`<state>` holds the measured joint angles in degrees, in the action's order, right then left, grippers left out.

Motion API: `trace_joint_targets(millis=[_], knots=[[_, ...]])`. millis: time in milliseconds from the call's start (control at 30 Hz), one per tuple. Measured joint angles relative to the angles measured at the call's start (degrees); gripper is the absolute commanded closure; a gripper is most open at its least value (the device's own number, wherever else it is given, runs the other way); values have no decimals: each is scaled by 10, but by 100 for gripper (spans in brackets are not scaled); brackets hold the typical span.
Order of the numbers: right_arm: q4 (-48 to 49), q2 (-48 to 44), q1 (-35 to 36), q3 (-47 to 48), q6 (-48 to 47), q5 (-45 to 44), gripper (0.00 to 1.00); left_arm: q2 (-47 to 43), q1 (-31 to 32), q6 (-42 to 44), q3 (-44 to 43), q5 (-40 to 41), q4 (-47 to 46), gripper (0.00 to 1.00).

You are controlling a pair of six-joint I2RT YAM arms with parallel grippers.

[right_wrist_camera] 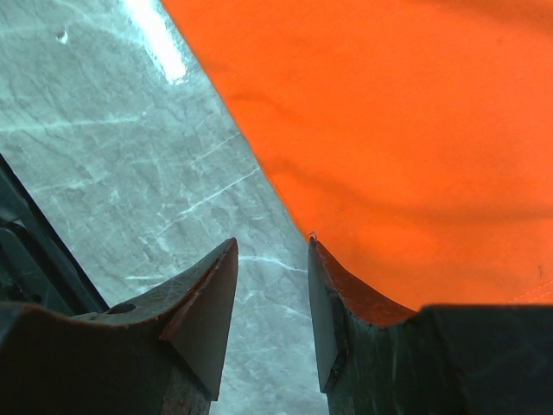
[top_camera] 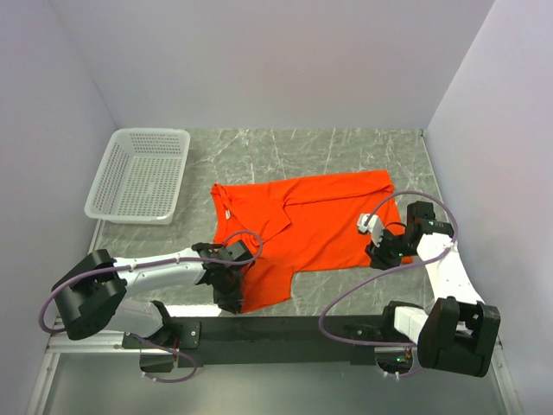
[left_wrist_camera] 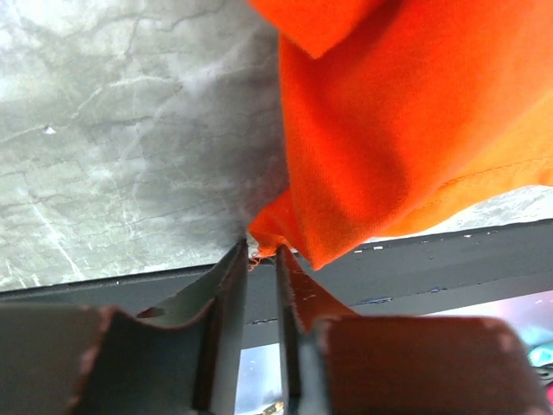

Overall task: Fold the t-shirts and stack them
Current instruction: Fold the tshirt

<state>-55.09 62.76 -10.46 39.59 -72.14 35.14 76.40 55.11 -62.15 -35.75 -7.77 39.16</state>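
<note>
1. Orange-red cloth covers the middle of the grey marbled counter (top_camera: 302,151): the t-shirt (top_camera: 328,216) lies spread out there, its collar toward the left, with a small white neck label (top_camera: 222,210) at the neckline.
2. One flap of the t-shirt reaches down toward the near edge of the counter, ending just short of the black rail (top_camera: 285,328) that carries the arm bases.
3. At the tip of that flap sits the left end effector (top_camera: 231,292), low over the counter.
4. In the left wrist view its fingers (left_wrist_camera: 226,290) stand close together, closing on a corner of the hem; the cloth fills the narrow gap at their tips and fans away upward and to the right.
5. On the other side, the right end effector (top_camera: 382,253) sits at the t-shirt's right-hand edge.
6. It is released: the right wrist view shows its two fingers (right_wrist_camera: 207,294) apart with bare counter between them. One tip is at the edge of the orange cloth, but nothing is gripped.
7. Well apart from the t-shirt, a white mesh basket (top_camera: 151,131) stands at the far left corner of the counter, against the wall.
</note>
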Motion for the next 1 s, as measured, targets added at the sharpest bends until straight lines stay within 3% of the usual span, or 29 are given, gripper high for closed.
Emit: trace_joint_targets(millis=[267, 467, 633, 800, 1000], knots=[[-3, -30, 0, -25, -40, -30, 55, -3, 0, 16, 0, -5, -51, 99], [-4, -34, -14, -24, -72, -57, 55, -44, -2, 17, 1, -14, -78, 99], [-7, -19, -76, -10, -115, -73, 55, -95, -16, 17, 13, -32, -96, 99], [-18, 57, -121, 26, -167, -104, 55, -129, -33, 17, 27, -52, -103, 99], [-4, 147, -127, 64, -184, -133, 55, -138, -50, 29, 28, -68, -103, 99]])
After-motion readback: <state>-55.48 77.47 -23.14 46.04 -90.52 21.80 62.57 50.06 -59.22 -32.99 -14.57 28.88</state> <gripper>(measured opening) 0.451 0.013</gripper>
